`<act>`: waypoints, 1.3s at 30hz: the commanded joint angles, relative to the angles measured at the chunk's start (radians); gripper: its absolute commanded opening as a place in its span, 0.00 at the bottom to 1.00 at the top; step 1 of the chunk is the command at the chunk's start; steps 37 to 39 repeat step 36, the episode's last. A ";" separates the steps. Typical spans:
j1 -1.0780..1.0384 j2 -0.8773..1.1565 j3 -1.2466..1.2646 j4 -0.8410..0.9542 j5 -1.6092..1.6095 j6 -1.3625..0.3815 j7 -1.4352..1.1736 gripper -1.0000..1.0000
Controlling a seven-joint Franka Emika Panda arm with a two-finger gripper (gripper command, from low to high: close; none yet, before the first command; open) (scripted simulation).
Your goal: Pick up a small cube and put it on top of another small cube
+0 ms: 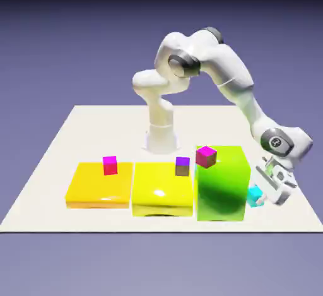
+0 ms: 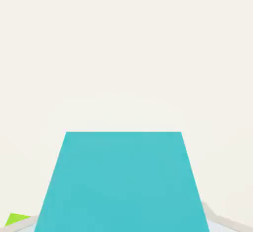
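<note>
gripper: closed on the cyan cube | cube: held low beside the green block, on the exterior view's right | hand view: filled by cube over pale table

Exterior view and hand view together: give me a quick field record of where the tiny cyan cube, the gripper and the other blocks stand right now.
target: tiny plain cyan cube, by the exterior view's right side of the tall green block
hand view: cyan cube fills the lower middle, hiding the fingertips
gripper: white two-finger gripper at the cyan cube; jaw state unclear
green block: carries a small magenta-topped cube
middle yellow block: carries a small purple-topped cube
orange-yellow block: carries a small magenta-topped cube
stacking: not yet done
</note>
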 commanded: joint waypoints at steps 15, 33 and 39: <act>0.011 -0.360 -0.202 0.093 0.199 -0.135 -0.372 0.00; -0.096 -0.555 -0.335 -0.055 0.489 -0.317 -0.156 1.00; -0.087 -0.549 -0.328 0.017 0.494 -0.384 -0.165 1.00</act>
